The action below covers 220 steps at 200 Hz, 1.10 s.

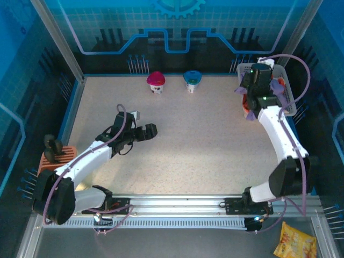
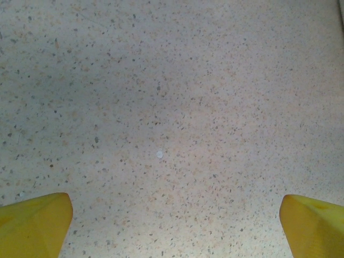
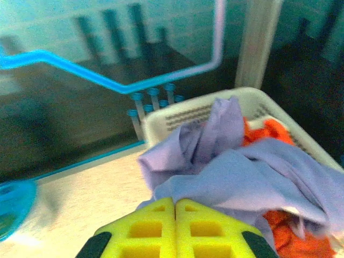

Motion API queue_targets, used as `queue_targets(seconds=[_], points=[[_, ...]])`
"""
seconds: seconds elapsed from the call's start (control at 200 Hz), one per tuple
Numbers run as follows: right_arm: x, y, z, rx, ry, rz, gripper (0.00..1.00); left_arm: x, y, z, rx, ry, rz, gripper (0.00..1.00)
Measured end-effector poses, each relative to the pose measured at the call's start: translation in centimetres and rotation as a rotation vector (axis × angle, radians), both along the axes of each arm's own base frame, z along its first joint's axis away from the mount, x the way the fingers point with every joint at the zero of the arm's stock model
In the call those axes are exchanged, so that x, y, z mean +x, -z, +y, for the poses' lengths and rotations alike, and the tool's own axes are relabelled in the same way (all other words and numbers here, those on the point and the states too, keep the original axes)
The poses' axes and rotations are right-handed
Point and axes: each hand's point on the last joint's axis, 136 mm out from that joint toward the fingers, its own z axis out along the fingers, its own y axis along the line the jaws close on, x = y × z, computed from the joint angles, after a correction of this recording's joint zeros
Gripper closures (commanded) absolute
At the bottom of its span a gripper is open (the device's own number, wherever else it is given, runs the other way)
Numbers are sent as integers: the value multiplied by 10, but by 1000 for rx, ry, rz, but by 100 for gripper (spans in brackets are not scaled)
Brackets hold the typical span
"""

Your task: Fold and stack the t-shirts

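Left gripper (image 2: 174, 204) is spread wide over the speckled table (image 2: 161, 107), holding nothing and well apart from any cloth. Far right is where it's all at: the purple shirt (image 3: 258, 172) is heaped on top of the orange shirts (image 3: 293, 236) in the basket (image 3: 177, 115), spilling over its near rim. Right gripper (image 3: 174, 203) is clamped flat, tips right at that purple heap, which lies straight ahead of it. Can't tell if a fold's actually pinched. Pretty sure the right arm does the pull-out toward the middle, since it's way nearer.
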Motion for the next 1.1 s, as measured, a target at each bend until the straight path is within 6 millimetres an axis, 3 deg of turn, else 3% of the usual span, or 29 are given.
queue_targets(seconds=[0.125, 0.22, 0.305, 0.405, 0.46, 0.55, 0.625, 0.685, 0.73, 0.921, 0.996, 1.101], points=[[-36, -36, 53, 21, -169, -88, 100, 7, -14, -3, -5, 6, -32, 1], [-66, -50, 91, 43, -311, -111, 100, 13, -28, -5, -6, 16, -66, 1], [-90, -47, 126, 56, -445, -87, 100, 16, -40, -6, -10, 20, -92, 1], [-117, -27, 173, 82, -621, -10, 99, 15, -52, -5, -12, 21, -110, 1], [-135, -7, 203, 92, -738, 58, 84, 14, -58, -4, -9, 22, -124, 1], [-159, 24, 244, 90, -882, 168, 38, 12, -67, 0, -2, 16, -143, 1], [-170, 48, 266, 75, -948, 255, 17, 11, -70, 3, -2, 8, -148, 1], [-172, 62, 270, 69, -952, 305, 4, 11, -70, 4, -3, 4, -144, 1], [-172, 71, 267, 71, -930, 331, 0, 9, -69, 4, -9, 5, -134, 1], [-166, 106, 232, 65, -765, 440, 3, 2, -52, -1, -31, 23, -64, 1], [-155, 126, 211, 90, -675, 494, 8, -2, -32, -1, -26, 24, -9, 2], [-145, 170, 185, 122, -559, 604, 11, -7, 3, -4, -20, 20, 109, 13]])
